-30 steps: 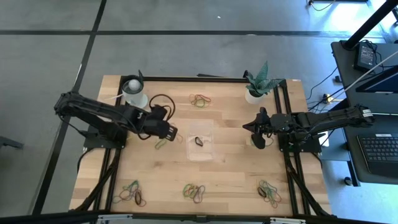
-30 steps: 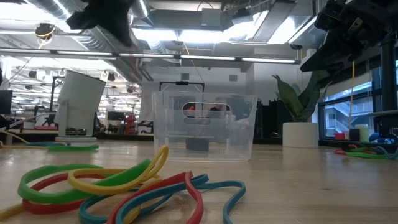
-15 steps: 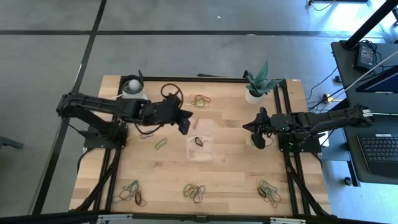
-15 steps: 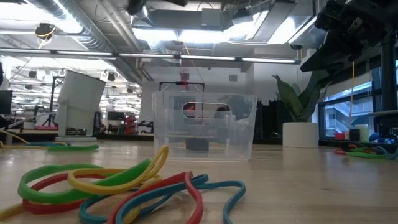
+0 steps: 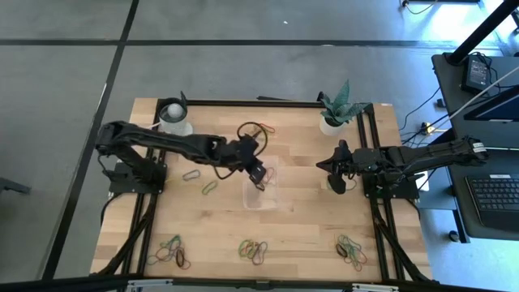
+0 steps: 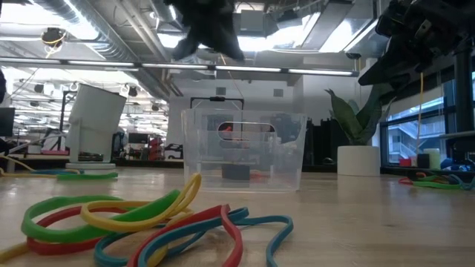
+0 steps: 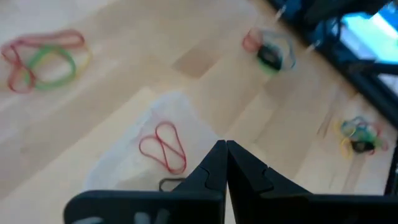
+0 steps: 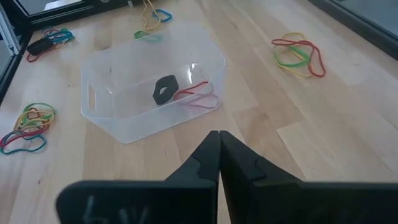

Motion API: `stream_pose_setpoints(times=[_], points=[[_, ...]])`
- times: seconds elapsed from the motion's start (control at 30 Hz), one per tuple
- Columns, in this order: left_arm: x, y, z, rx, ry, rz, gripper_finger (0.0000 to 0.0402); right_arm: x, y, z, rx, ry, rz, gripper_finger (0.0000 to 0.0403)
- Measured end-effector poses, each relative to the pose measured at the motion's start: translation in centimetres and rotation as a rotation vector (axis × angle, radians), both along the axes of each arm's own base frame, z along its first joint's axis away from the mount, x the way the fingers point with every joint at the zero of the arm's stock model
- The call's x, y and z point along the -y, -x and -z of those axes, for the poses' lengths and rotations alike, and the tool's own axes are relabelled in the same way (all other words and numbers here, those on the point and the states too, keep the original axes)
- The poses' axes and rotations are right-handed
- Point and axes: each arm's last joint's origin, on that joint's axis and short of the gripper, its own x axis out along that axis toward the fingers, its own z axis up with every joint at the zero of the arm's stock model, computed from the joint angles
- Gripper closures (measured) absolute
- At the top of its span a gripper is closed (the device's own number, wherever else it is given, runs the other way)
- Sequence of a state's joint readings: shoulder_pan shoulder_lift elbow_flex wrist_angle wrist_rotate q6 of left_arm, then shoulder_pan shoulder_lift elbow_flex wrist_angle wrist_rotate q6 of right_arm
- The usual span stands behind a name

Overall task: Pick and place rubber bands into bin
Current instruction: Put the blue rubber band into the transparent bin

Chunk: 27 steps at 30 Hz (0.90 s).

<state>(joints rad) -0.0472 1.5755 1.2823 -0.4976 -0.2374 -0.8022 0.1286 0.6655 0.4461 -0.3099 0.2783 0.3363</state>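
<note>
The clear bin (image 5: pixel 272 203) stands on the middle of the table. Inside it lie a dark rubber band (image 8: pixel 165 89) and a red rubber band (image 8: pixel 198 93), also seen in the left wrist view (image 7: pixel 163 146). My left gripper (image 5: pixel 258 173) hangs above the bin's far left part, shut, with nothing between its fingers (image 7: pixel 225 149). In the low view it shows above the bin (image 6: pixel 231 50). My right gripper (image 5: pixel 333 180) waits shut at the table's right, pointing toward the bin (image 8: pixel 118 118).
Heaps of rubber bands lie at the far middle (image 5: pixel 261 130), along the near edge (image 5: pixel 173 253), (image 5: pixel 253 251), (image 5: pixel 351 250), and left of the bin (image 5: pixel 209 186). A white cup (image 5: pixel 174 120) stands far left, a potted plant (image 5: pixel 332 122) far right.
My left gripper has swung from left of the bin toward the table's right edge, ending above the bin, and has turned as it went. A red band that showed hanging above the bin half a second ago now lies inside the bin beside the dark band.
</note>
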Motion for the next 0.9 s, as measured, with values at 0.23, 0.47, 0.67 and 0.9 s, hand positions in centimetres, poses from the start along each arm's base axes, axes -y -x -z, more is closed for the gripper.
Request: stream_pose_setpoints(times=[0.23,0.47,0.67,0.9], points=[[-0.3,-1.9,3.7,-0.108,0.082,0.020,0.0400,0.0,0.0,0.0,-0.002,0.002,-0.001,0.0389],[-0.2,-3.2,7.3,-0.207,0.160,0.045,0.0400,0.0,0.0,0.0,-0.003,0.002,-0.003,0.0389],[0.1,-3.5,8.4,-0.241,0.206,0.049,0.0400,0.0,0.0,0.0,-0.004,0.003,-0.004,0.0389],[0.2,-2.9,5.7,-0.231,0.177,0.047,0.0400,0.0,0.0,0.0,-0.004,0.003,-0.004,0.0389]])
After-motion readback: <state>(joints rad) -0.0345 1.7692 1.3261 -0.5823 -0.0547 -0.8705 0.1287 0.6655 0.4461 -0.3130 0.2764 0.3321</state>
